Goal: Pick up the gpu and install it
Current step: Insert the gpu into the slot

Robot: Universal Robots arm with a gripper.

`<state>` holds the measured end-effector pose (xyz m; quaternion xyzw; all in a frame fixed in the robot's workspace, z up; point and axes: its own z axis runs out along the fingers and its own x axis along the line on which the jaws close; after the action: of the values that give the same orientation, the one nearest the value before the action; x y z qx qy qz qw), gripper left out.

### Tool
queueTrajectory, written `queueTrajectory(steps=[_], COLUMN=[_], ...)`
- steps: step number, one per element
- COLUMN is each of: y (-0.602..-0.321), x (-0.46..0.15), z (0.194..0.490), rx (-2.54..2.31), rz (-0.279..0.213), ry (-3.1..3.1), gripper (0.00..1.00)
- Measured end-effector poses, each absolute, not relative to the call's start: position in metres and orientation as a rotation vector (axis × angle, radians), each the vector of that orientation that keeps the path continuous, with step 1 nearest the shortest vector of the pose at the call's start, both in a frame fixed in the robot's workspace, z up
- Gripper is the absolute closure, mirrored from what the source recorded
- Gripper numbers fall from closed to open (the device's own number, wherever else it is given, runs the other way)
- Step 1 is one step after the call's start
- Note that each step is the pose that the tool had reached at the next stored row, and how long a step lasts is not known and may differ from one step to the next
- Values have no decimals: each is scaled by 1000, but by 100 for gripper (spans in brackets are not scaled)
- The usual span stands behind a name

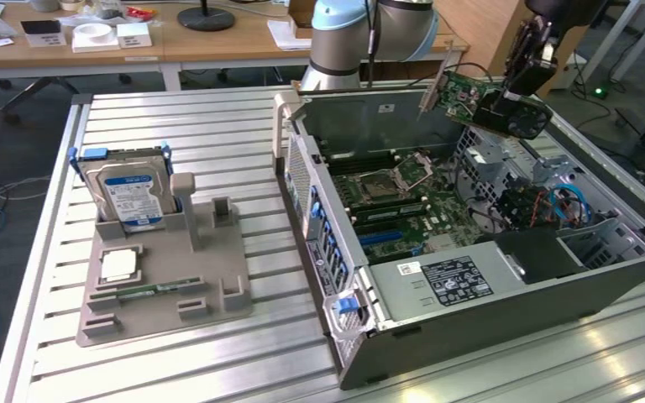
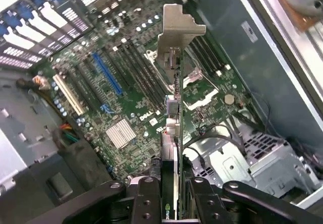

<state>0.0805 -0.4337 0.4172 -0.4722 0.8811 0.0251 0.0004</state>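
Observation:
My gripper (image 1: 504, 94) hangs over the far right corner of the open computer case (image 1: 490, 323) in the exterior view, shut on the gpu (image 1: 465, 91). The card is a dark green board with a silver bracket, held tilted in the air above the case's back wall. In the wrist view the gpu (image 2: 174, 108) shows edge-on, its silver bracket (image 2: 177, 27) pointing away from my gripper (image 2: 171, 206). A black finger (image 2: 146, 201) presses on each side of it. Below lies the motherboard (image 2: 126, 108) with a long blue slot (image 2: 107, 73).
On the exterior view's left, a grey holder tray (image 1: 205, 290) carries a blue-labelled hard drive (image 1: 132, 195), a processor chip (image 1: 118, 266) and a memory stick (image 1: 149, 291). Inside the case are cables (image 1: 563, 206) and a drive cage (image 1: 597, 243). The slatted metal table (image 1: 188, 126) lies all around.

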Motion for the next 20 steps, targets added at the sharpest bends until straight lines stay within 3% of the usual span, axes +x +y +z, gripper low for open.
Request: queueTrajectory(steps=[20], y=[-434], x=[80], z=[417], rx=[-1940], rz=[78], ry=[2479], gripper=[74])
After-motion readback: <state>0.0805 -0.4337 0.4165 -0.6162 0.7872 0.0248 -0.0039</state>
